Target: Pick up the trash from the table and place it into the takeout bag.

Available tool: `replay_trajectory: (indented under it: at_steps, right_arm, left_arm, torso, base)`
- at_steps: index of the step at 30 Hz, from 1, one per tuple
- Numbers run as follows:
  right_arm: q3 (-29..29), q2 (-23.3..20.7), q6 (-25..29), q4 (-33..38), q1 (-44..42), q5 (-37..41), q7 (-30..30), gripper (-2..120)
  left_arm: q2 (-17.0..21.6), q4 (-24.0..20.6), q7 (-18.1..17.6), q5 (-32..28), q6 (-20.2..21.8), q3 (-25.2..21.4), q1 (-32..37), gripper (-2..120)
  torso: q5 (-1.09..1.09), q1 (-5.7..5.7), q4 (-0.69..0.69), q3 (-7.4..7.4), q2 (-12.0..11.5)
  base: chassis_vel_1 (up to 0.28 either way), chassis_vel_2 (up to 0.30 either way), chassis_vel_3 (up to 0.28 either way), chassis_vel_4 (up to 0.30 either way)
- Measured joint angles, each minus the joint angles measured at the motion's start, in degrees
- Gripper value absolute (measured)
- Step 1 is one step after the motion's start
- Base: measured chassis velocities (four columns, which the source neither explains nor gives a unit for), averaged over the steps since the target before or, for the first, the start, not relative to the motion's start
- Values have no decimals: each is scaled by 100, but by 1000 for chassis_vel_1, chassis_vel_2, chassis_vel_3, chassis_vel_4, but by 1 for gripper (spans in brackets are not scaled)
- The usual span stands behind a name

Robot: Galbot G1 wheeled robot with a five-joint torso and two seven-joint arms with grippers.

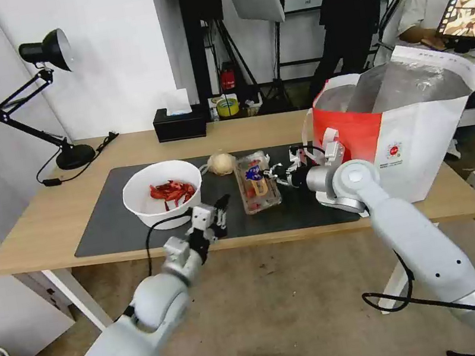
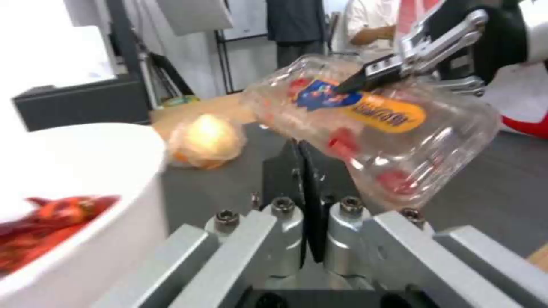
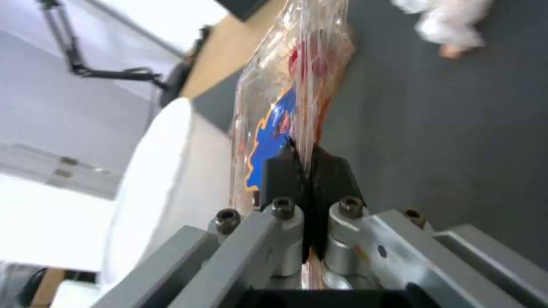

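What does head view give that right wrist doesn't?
Head view alone: the takeout bag standing at the table's right end, the left gripper shut beside the bowl, and the tissue box. Right wrist alone: the right gripper's pads pinched shut on the clamshell tray's thin edge. Both: tray, bowl, mat, desk lamp.

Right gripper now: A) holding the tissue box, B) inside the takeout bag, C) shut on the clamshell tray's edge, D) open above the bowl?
C: the right gripper has its black fingers pinched shut on the edge of the clear clamshell tray, which tilts up off the mat.
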Motion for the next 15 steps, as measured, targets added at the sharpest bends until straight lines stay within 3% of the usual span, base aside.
replay_trajectory:
  at_steps: [6,15]
  right_arm:
    - [97,-6,106,391,0,16,-122,0]
    - [350,-110,308,755,467,528,211,0]
  left_arm:
    - [69,-338,-28,9,-10,-367,486,33]
    - [83,-459,-127,-4,-62,-453,596,63]
  torso:
    - [0,0,0,0,0]
    - [0,0,0,0,0]
  base:
    - [0,0,0,0]
    - [0,0,0,0]
